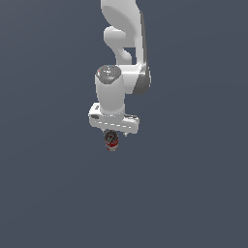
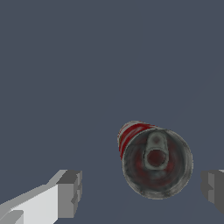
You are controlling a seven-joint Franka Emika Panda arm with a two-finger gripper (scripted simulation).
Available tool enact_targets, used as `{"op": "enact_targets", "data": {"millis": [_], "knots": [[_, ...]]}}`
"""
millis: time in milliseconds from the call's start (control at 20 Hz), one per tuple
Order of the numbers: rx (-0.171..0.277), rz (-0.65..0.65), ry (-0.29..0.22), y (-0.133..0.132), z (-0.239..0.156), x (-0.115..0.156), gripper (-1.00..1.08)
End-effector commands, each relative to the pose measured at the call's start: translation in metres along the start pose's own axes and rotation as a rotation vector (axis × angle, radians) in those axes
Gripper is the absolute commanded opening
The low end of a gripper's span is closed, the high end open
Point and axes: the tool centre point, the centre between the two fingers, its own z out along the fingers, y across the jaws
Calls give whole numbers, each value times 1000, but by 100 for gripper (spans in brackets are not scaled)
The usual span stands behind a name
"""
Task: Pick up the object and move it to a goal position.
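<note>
The object is a small can [image 1: 112, 141] with a red and white label and a dark top. In the exterior view it shows just below the white hand of my arm, partly hidden by it. In the wrist view the can [image 2: 155, 159] is seen from above, standing upright between my two grey fingertips. My gripper [image 2: 142, 190] is open: one fingertip [image 2: 70, 192] stands well clear of the can, the other [image 2: 214, 189] is closer, with a small gap. The gripper's tips show just below the hand in the exterior view.
A plain dark grey-blue surface [image 1: 193, 193] fills both views. The white arm [image 1: 121, 53] reaches down from the top of the exterior view.
</note>
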Motion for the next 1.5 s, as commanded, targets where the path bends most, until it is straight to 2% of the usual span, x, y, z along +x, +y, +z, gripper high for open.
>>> {"op": "enact_targets", "data": {"millis": [0, 200, 450, 950, 1200, 1250, 1450], "knots": [[-2, 51, 1, 13, 7, -1, 100], [-3, 86, 2, 22, 12, -2, 100], [-4, 80, 1, 21, 14, -2, 100], [-4, 87, 2, 23, 55, -3, 100], [-4, 88, 2, 23, 62, -2, 100], [-4, 88, 2, 23, 62, -2, -100], [-4, 88, 2, 23, 62, -2, -100]]}}
